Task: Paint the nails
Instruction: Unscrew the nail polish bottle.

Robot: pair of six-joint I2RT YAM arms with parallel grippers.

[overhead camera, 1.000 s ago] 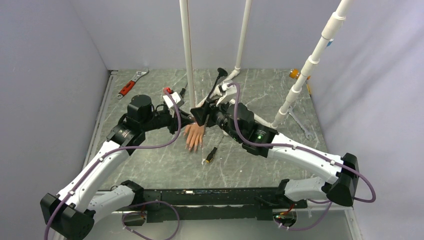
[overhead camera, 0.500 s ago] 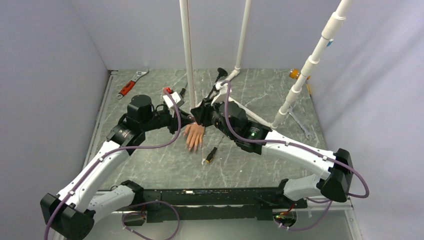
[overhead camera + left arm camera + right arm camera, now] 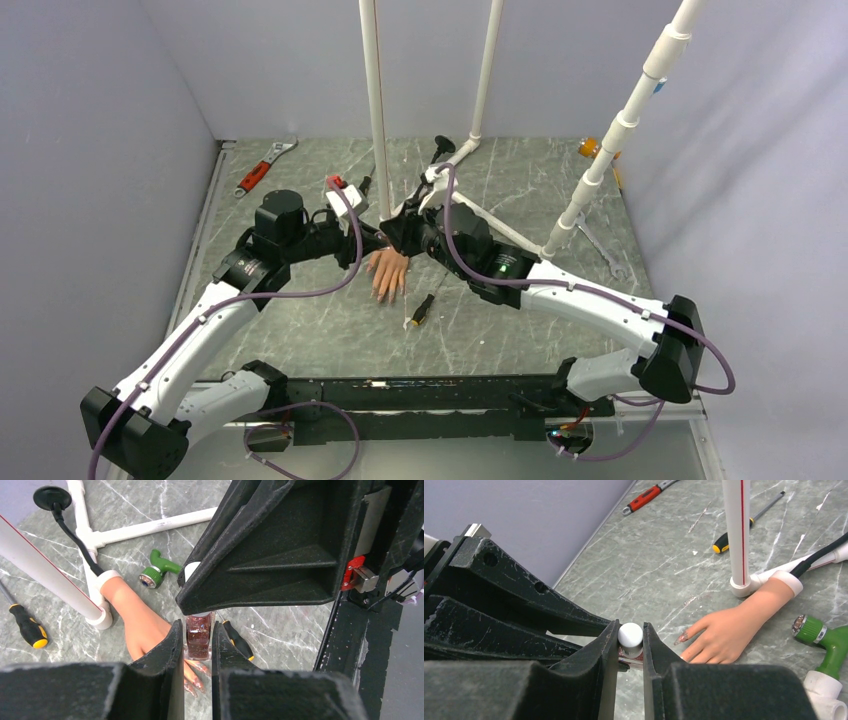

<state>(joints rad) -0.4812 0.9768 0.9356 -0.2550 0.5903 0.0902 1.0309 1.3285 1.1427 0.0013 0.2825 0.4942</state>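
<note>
Task thing: nails (image 3: 201,667), small ovals with a speckled sheen, tipping the fingers of a peach-coloured, smooth rubber mannequin hand (image 3: 388,272) with a white cuff at the wrist.
Place: flat and palm down on the grey marbled tabletop (image 3: 330,335), between the two arms.
Long axis: wrist at the far side, fingertips at the near side, leaning slightly left; nails pointing toward the arm bases.
Left gripper (image 3: 198,630): clamped on a small flat-sided glass bottle (image 3: 199,642) of dark red glittery polish, held upright above the mannequin hand.
Right gripper (image 3: 630,629): black, rough-grained fingers pressed against both sides of the round, smooth white cap (image 3: 630,635) of that bottle.
Beside the wrist: foot of a white plastic pipe frame (image 3: 738,530), just next to the cuff; a green plastic valve fitting (image 3: 156,571) near it.
Beside the fingertips: a short black-and-yellow screwdriver (image 3: 422,310), close but apart.
Well away from the hand: a red-handled metal wrench (image 3: 258,172), toward the far left corner.
Left wrist view only: the bottle's glass body and glitter, with fingertips below it.
Right wrist view only: the cap's domed top; one nail in profile, long and tapering.
Top view only: both arms meeting over the hand, bottle hidden beneath them.
</note>
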